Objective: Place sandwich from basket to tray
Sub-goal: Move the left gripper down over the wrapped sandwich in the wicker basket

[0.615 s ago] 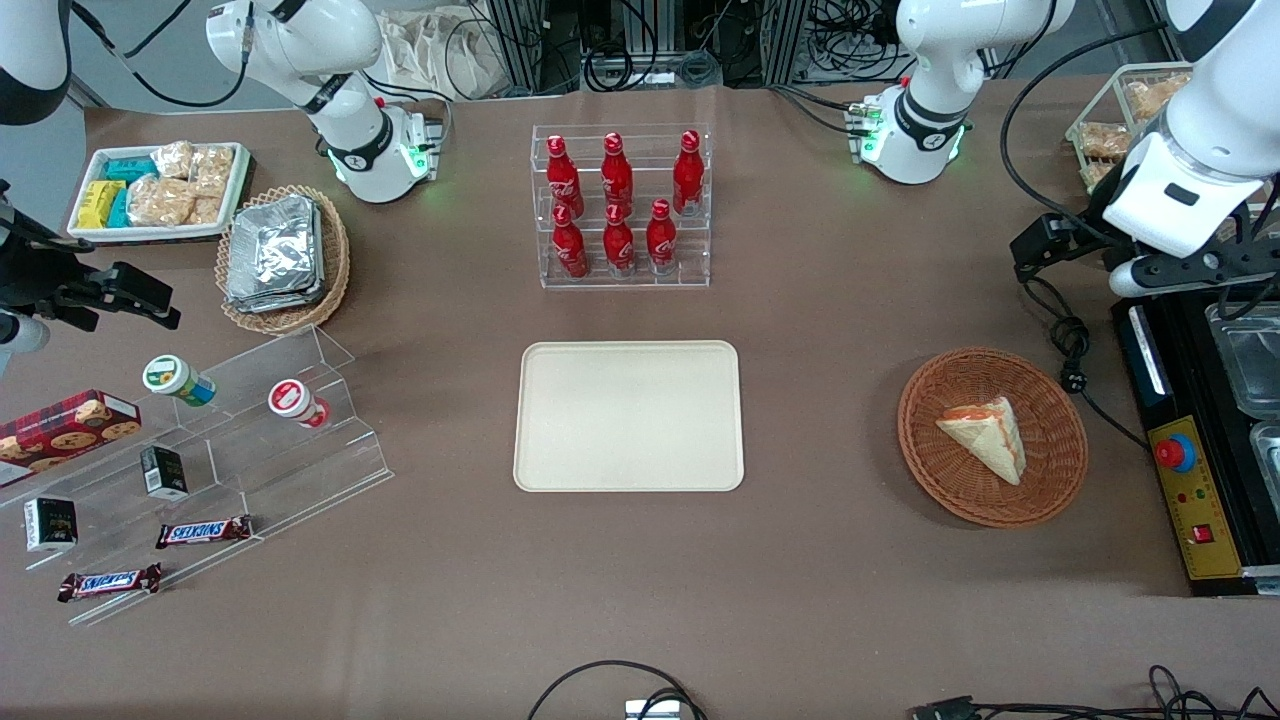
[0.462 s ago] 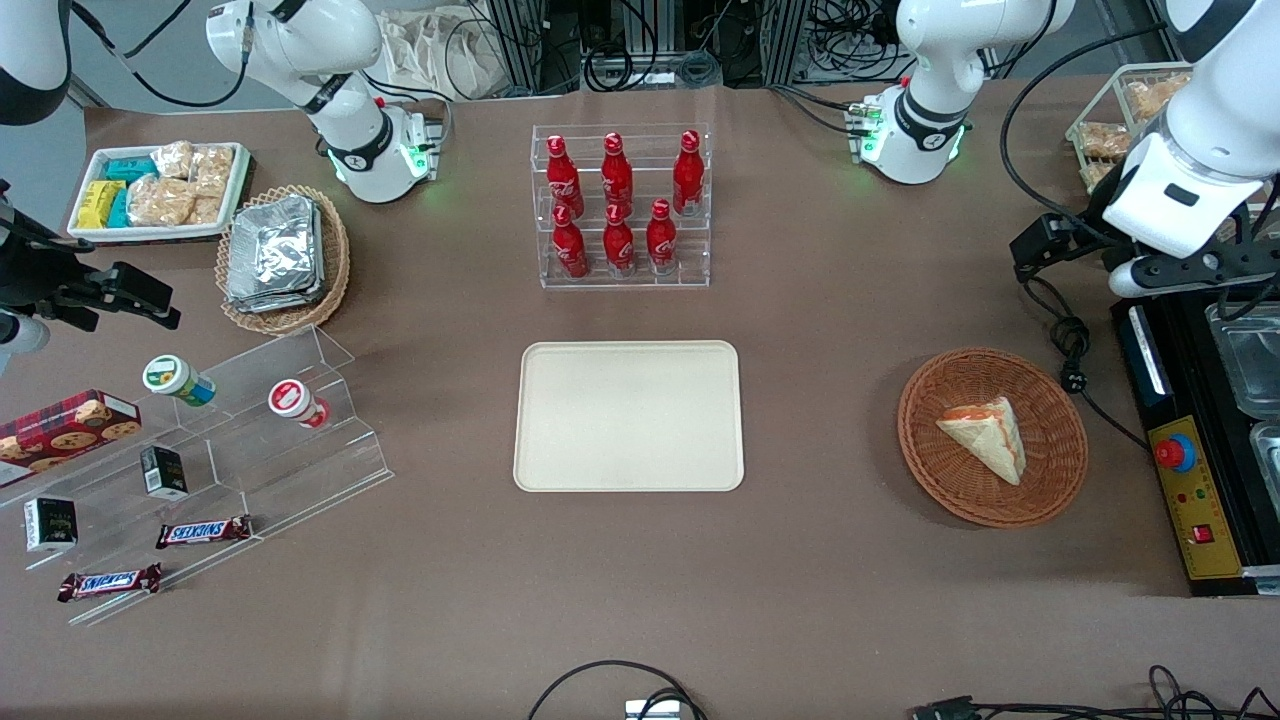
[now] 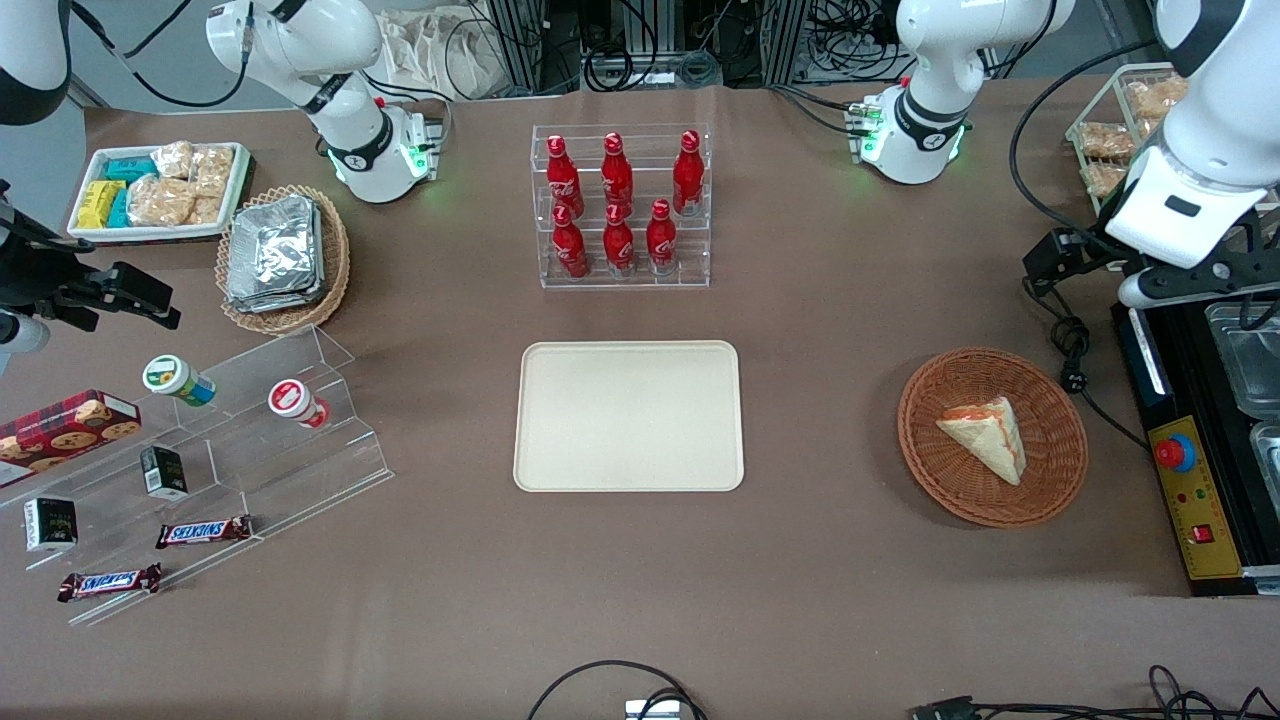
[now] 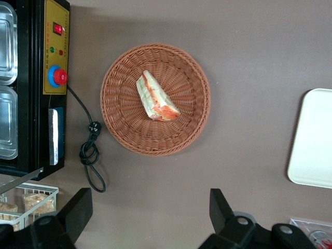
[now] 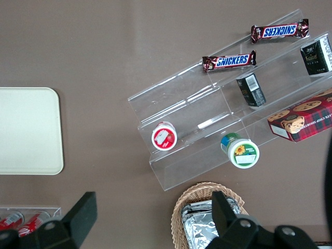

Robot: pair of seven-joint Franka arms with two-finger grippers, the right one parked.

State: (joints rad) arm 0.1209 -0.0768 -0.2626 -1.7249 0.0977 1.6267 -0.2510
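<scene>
Sandwich waits in the basket, pincer high and spread wide.
The pale wedge of sandwich (image 4: 156, 98), orange-red filling along its edge, lies inside the brown wicker basket (image 4: 117, 119); the pincer (image 4: 148, 215) hovers above bare tabletop (image 4: 249, 78) beside it, holding nothing.

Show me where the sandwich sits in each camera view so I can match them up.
Front view: sandwich lies in the basket, toward the working arm's end of the table.
Left wrist view: sandwich in the basket; the gripper hangs above the table, jaws open.
Right wrist view: not in it.
Shared landmark: the tray.
</scene>
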